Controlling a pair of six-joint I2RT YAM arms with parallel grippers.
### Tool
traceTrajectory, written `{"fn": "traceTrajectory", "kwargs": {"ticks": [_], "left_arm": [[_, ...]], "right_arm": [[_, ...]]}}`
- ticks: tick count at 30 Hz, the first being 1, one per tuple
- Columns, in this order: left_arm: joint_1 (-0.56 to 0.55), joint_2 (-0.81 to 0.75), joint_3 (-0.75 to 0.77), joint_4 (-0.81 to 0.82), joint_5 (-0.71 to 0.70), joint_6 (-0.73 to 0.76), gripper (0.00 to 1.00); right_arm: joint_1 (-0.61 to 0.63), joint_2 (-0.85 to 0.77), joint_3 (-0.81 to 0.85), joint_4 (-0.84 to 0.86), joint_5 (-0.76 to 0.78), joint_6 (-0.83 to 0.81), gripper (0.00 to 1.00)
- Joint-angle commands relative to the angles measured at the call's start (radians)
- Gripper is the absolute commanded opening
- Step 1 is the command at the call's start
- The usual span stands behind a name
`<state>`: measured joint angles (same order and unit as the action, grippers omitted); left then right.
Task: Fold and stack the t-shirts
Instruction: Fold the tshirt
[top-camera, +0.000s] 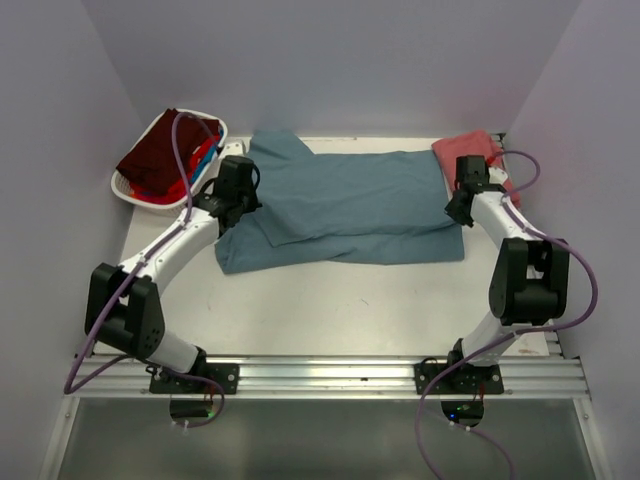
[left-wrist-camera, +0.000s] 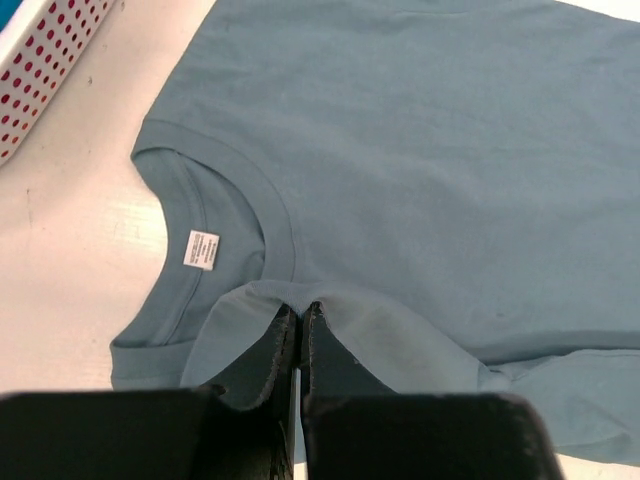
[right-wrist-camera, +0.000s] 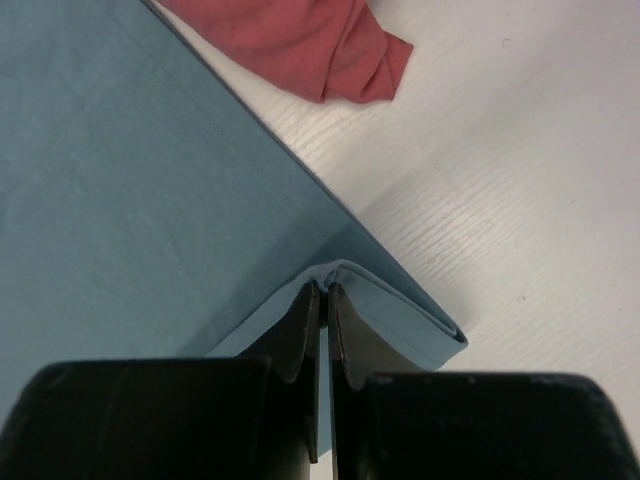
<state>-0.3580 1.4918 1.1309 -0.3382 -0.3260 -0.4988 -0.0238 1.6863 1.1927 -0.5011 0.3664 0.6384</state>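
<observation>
Teal-blue t-shirt (top-camera: 350, 205) is what you're working on. It's lying flat and lengthwise across the back half of the table (top-camera: 330, 300), collar end to your left. Going from the left: the white basket (top-camera: 120, 187) sits in the far corner with a maroon shirt (top-camera: 160, 155) plus some red and blue cloth heaped in it, so I'd guess that's the to-do pile. Near it, your left gripper (left-wrist-camera: 299, 310) is clenched on a pinched-up bit of teal cloth just below the collar (left-wrist-camera: 215, 180), with the label (left-wrist-camera: 201, 249) facing up. At the other end, your right gripper (right-wrist-camera: 325, 290) is clamped on the doubled-over corner at the hem. Holding both ends of the same near edge makes sense if you want to carry it over in one straight fold. The salmon shirt (top-camera: 470, 150) is folded in the far right corner, right up against the teal hem, probably just parked there.
</observation>
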Motion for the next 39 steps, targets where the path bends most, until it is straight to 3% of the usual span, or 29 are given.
{"fn": "traceTrajectory", "kwargs": {"ticks": [1,10,15,28,39], "left_arm": [[0.008,0.063,0.061,0.039,-0.021,0.042,0.0],[0.011,0.163,0.168,0.002,-0.03,0.075,0.0],[0.01,0.102,0.178,-0.07,0.025,0.075,0.0],[-0.09,-0.415,-0.098,-0.35,0.065,-0.092,0.0],[-0.118,-0.57,-0.16,-0.53,0.081,-0.162,0.0]], "right_arm": [[-0.008,0.003,0.054,0.029,0.032,-0.002,0.0],[-0.014,0.073,0.088,0.049,0.013,-0.003,0.0],[-0.015,0.026,0.055,0.05,-0.006,-0.009,0.0],[-0.015,-0.344,-0.166,-0.072,-0.106,-0.039,0.0],[-0.015,-0.596,-0.238,-0.226,-0.141,-0.078,0.0]]}}
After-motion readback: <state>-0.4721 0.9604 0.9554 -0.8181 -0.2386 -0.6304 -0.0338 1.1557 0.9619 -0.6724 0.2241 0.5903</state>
